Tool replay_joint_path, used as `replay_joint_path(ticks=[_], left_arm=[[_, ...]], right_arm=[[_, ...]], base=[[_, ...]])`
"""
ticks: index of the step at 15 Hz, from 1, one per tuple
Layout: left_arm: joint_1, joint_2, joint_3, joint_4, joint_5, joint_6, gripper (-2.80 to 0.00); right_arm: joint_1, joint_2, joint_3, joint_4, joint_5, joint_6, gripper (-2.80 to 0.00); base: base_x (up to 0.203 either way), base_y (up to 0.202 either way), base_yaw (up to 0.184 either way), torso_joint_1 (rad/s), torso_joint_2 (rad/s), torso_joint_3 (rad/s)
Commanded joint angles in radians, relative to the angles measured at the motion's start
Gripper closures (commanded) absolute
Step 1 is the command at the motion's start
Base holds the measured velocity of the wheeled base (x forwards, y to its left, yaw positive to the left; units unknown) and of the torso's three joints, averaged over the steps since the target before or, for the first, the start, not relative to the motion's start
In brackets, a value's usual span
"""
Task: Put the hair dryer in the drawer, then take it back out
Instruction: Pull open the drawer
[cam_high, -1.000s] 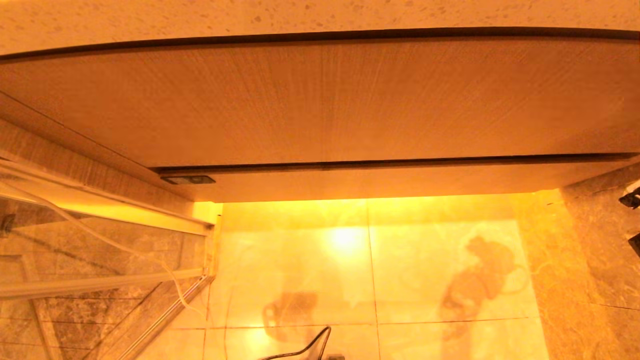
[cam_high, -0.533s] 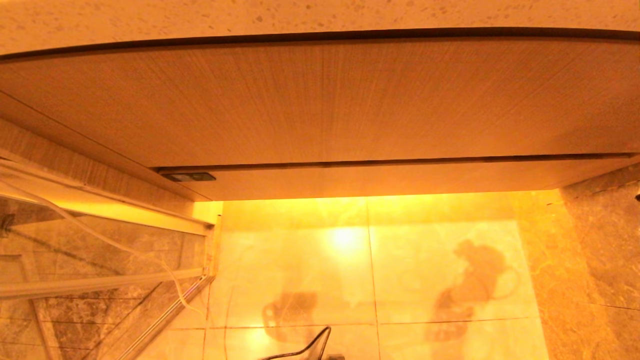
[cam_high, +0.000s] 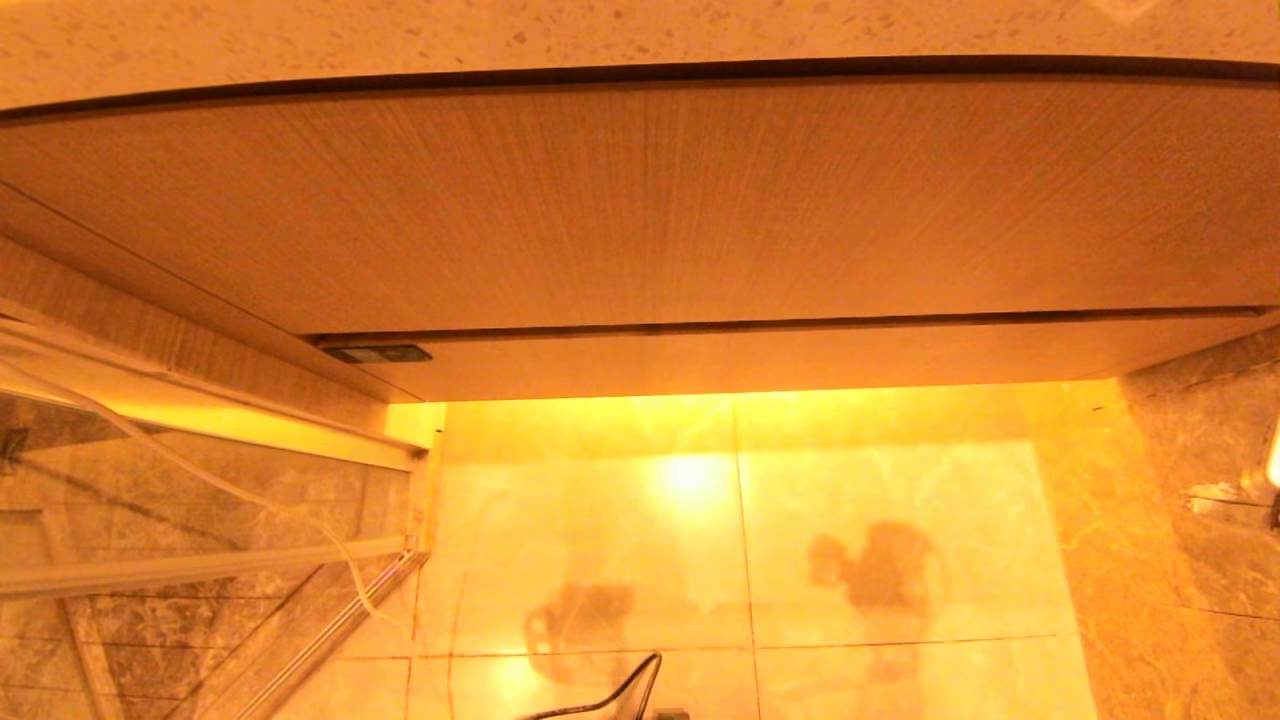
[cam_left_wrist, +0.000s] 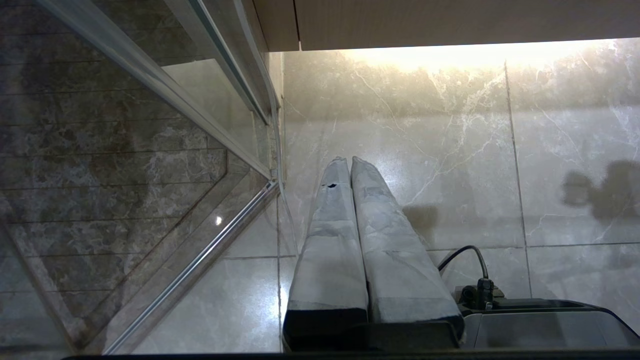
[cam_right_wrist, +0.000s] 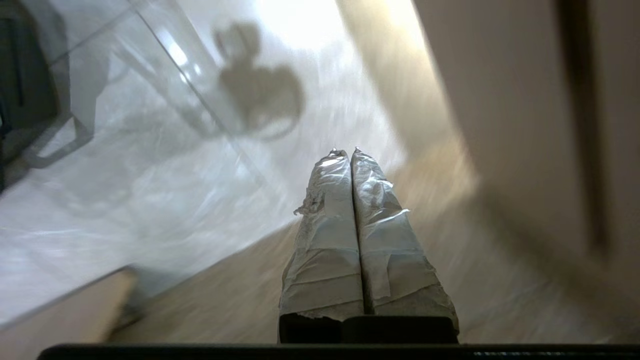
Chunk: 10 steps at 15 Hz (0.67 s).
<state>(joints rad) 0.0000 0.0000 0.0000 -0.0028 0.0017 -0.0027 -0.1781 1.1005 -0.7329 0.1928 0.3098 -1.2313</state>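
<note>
Head view: we see a speckled stone tabletop (cam_high: 600, 25) along the upper edge, w/ a broad wood-grain front panel (cam_high: 640, 200) under it, shut, and a narrower wood-grain strip (cam_high: 800, 355) below that, a dark seam btwn them. A small dark rectangular fitting (cam_high: 378, 354) sits at the strip's left end. Which of these fronts is the drawer we can't tell; none stands open. Glossy marble floor tiles (cam_high: 600, 540) lie below, lit warm from under the cabinet, carrying two blurry dark shadows. On the robot's left, a glass panel w/ metal rails (cam_high: 200, 560) and a thin white cord (cam_high: 250, 500) across it. The hair dryer isn't visible in any view.

Left wrist view: our left end effector (cam_left_wrist: 349, 161) hangs low over the floor tiles, pointing toward the cabinet base, close beside the glass panel's metal corner. Its two fingers (cam_left_wrist: 330, 225), wrapped in pale creased tape, are pressed together and hold nothing. A black cable (cam_left_wrist: 465, 255) plugs into a dark box (cam_left_wrist: 540, 325) beside it.

Right wrist view: our right end effector (cam_right_wrist: 345, 151) also points downward, w/ the wood-grain cabinet face near one side. Its fingers (cam_right_wrist: 330, 235) are taped too, crinkled and a bit frayed, tips touching, empty. Surroundings are motion-blurred. Only the right gripper's tip shows in the head view, at the right edge.
</note>
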Motion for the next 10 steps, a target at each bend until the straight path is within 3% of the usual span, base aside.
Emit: replay_joint_path(ticks=[1, 3, 6, 9, 10], left_arm=[[0.0, 0.0, 0.0, 0.0, 0.0, 0.0, 0.0], [0.0, 0.0, 0.0, 0.0, 0.0, 0.0, 0.0], [0.0, 0.0, 0.0, 0.0, 0.0, 0.0, 0.0], [0.0, 0.0, 0.0, 0.0, 0.0, 0.0, 0.0], [0.0, 0.0, 0.0, 0.0, 0.0, 0.0, 0.0]], right_arm=[[0.132, -0.079, 0.017, 0.002, 0.003, -0.078, 0.0], [0.18, -0.095, 0.024, -0.003, 0.006, -0.2, 0.0], [0.184, -0.092, 0.022, -0.055, 0.002, -0.332, 0.0], [0.232, -0.075, 0.043, -0.109, 0.0, -0.351, 0.0], [0.266, -0.059, 0.059, -0.13, 0.001, -0.352, -2.8]], base=[[0.0, 0.0, 0.0, 0.0, 0.0, 0.0], [0.0, 0.0, 0.0, 0.0, 0.0, 0.0], [0.0, 0.0, 0.0, 0.0, 0.0, 0.0], [0.0, 0.0, 0.0, 0.0, 0.0, 0.0], [0.0, 0.0, 0.0, 0.0, 0.0, 0.0]])
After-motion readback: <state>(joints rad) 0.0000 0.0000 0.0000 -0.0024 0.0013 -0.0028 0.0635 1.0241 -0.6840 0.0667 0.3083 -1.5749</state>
